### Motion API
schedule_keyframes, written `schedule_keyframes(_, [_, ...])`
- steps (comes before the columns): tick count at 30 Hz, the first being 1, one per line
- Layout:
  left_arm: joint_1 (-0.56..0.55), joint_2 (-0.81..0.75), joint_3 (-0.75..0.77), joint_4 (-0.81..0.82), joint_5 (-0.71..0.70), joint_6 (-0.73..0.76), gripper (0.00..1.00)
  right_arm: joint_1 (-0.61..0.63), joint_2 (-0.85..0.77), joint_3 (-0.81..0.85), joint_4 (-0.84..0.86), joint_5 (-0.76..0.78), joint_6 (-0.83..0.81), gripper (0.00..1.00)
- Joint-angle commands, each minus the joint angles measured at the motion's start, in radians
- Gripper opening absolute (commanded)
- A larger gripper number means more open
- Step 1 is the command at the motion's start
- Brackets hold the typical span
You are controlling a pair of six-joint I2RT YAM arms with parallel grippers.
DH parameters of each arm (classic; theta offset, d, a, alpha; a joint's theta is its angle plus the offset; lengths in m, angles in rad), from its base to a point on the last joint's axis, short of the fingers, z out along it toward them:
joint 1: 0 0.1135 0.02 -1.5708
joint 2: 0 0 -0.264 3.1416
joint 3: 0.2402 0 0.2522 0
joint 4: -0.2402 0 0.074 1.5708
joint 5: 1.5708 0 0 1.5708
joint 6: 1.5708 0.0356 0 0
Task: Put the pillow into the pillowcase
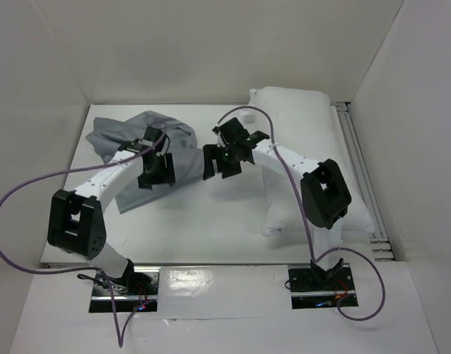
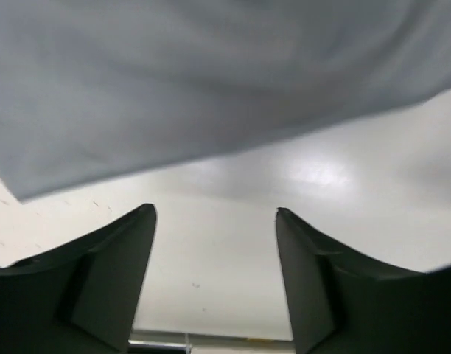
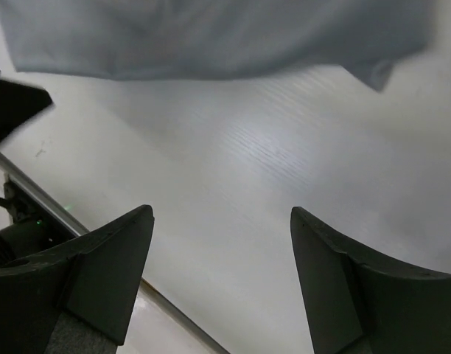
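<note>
The grey pillowcase (image 1: 130, 136) lies crumpled at the back left of the table. The white pillow (image 1: 299, 122) lies along the right side, partly under the right arm. My left gripper (image 1: 155, 177) hovers over the pillowcase's near edge, open and holding nothing. In the left wrist view the grey pillowcase (image 2: 196, 81) fills the top and bare table shows between the spread fingers of the left gripper (image 2: 214, 215). My right gripper (image 1: 219, 169) hangs open over the bare table between pillowcase and pillow. Its wrist view shows the pillowcase (image 3: 211, 37) ahead of the right gripper (image 3: 222, 215).
White walls close in the table on the back and both sides. A metal rail (image 1: 360, 169) runs along the right edge beside the pillow. Purple cables (image 1: 12, 199) loop off both arms. The table's front edge (image 1: 211, 264) lies just ahead of the arm bases.
</note>
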Motion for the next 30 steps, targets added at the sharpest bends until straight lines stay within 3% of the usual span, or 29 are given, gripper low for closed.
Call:
schedule_keyframes(1, [-0.079,-0.017,-0.122,0.072,0.006,-0.019,0.80,-0.030,-0.093,-0.073,0.053,0.005,0.054,0.82])
schedule_keyframes(6, [-0.213,0.071,-0.160,0.141,-0.173,-0.031,0.85,-0.030,-0.180,-0.073,-0.062,0.107,0.016,0.85])
schedule_keyframes(10, [-0.251,0.224,-0.067,0.077,-0.392,-0.100,0.85,-0.030,-0.231,-0.096,-0.140,0.147,0.005,0.86])
schedule_keyframes(13, [-0.251,0.336,0.026,-0.009,-0.438,-0.163,0.83,-0.030,-0.266,-0.122,-0.140,0.166,0.005,0.86])
schedule_keyframes(19, [-0.261,0.402,0.082,-0.009,-0.501,-0.172,0.76,-0.040,-0.289,-0.150,-0.140,0.166,0.016,0.86])
schedule_keyframes(21, [-0.252,0.416,0.117,-0.026,-0.501,-0.172,0.57,-0.040,-0.299,-0.150,-0.140,0.166,0.025,0.86])
schedule_keyframes(23, [-0.251,0.425,0.142,-0.053,-0.501,-0.183,0.06,-0.040,-0.299,-0.159,-0.140,0.177,0.025,0.86])
schedule_keyframes(24, [-0.251,0.425,0.174,-0.072,-0.485,-0.183,0.00,-0.040,-0.299,-0.159,-0.140,0.186,0.025,0.86])
schedule_keyframes(26, [-0.242,0.401,0.211,-0.102,-0.428,-0.108,0.00,-0.040,-0.299,-0.159,-0.140,0.186,0.025,0.86])
schedule_keyframes(30, [-0.242,0.349,0.403,-0.236,-0.136,0.035,0.00,-0.040,-0.266,-0.159,-0.096,0.167,0.025,0.86])
